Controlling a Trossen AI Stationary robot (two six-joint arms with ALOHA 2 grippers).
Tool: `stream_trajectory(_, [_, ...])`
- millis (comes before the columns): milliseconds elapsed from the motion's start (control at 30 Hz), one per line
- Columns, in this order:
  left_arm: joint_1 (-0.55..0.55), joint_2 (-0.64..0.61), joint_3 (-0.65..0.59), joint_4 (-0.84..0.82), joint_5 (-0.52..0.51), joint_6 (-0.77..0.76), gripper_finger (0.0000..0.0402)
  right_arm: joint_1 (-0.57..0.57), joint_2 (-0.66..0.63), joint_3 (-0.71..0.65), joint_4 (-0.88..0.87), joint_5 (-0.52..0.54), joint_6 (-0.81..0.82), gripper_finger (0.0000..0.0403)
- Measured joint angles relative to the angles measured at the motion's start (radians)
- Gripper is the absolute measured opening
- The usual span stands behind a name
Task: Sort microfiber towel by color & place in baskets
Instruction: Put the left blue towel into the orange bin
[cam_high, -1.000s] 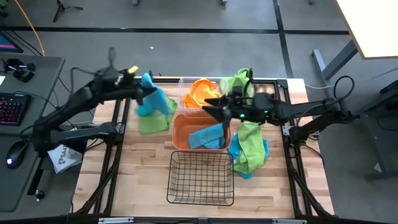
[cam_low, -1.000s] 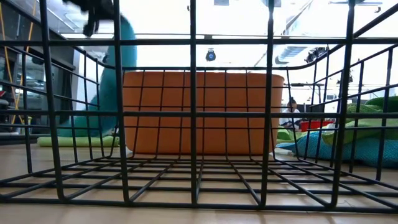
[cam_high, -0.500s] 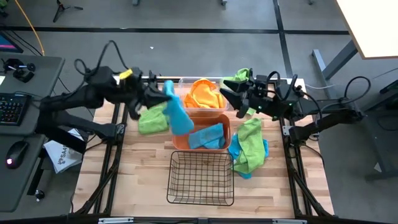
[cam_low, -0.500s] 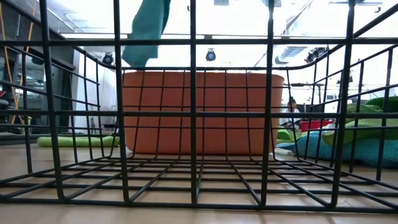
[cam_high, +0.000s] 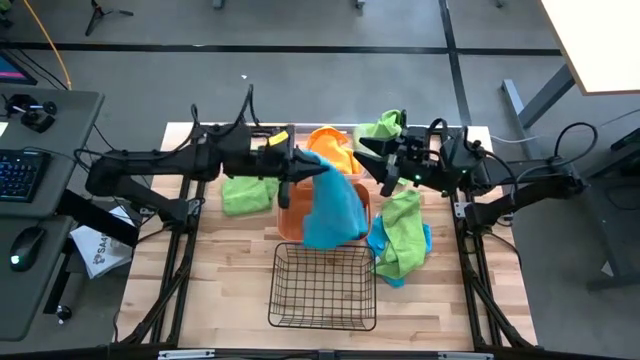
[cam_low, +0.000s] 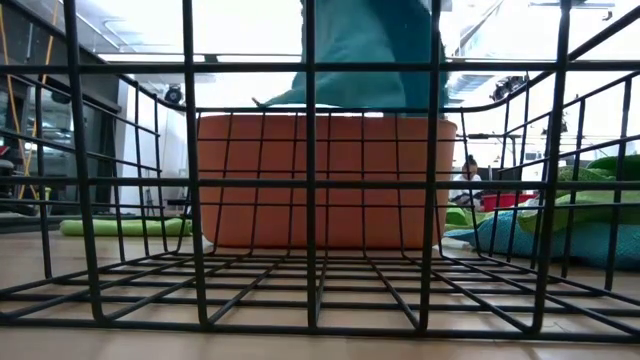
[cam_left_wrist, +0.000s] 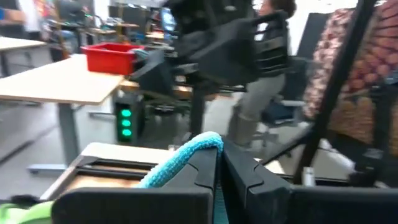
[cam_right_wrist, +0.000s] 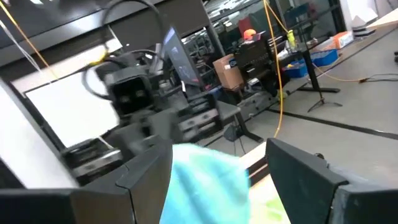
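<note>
High view: black wire basket (cam_high: 323, 286) nearest. Blue towel (cam_high: 332, 208) has swung from beside the orange bin (cam_high: 286, 215) to over it, hanging long-axis downward, pinched by left gripper (cam_high: 296, 170). Right gripper (cam_high: 372, 163) spread, empty, beyond.

Blue towel held over the orange bin

A blue microfiber towel (cam_high: 331, 210) is pinched between the closed fingers of the left gripper (cam_high: 297, 172) and hangs spread above the orange plastic bin (cam_high: 287, 215). Behind that bin a clear plastic bin (cam_high: 296, 133) is set, holding an orange towel (cam_high: 330, 148). The black wire-mesh basket (cam_high: 322, 286) is placed nearest the front.
</note>
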Motion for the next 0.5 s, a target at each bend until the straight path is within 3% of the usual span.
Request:
stream_trajectory(100, [0.019, -0.005, 0.002, -0.044, -0.041, 0.037, 0.0, 0.016, -0.016, 0.0, -0.002, 0.0, -0.003, 0.0254])
stream_trajectory(233, [0.012, 0.012, 0.0, -0.242, -0.161, 0.082, 0.0, 0.035, -0.031, 0.0, -0.008, 0.0, -0.016, 0.0254])
stream_trajectory(333, [0.003, 0.031, -0.048, -0.269, -0.134, 0.039, 0.0, 0.038, -0.038, 0.0, -0.007, 0.0, -0.02, 0.0254])
stream_trajectory(500, [-0.056, 0.038, -0.214, -0.164, -0.039, -0.085, 0.0, 0.038, -0.038, 0.0, -0.011, 0.021, -0.023, 0.0254])
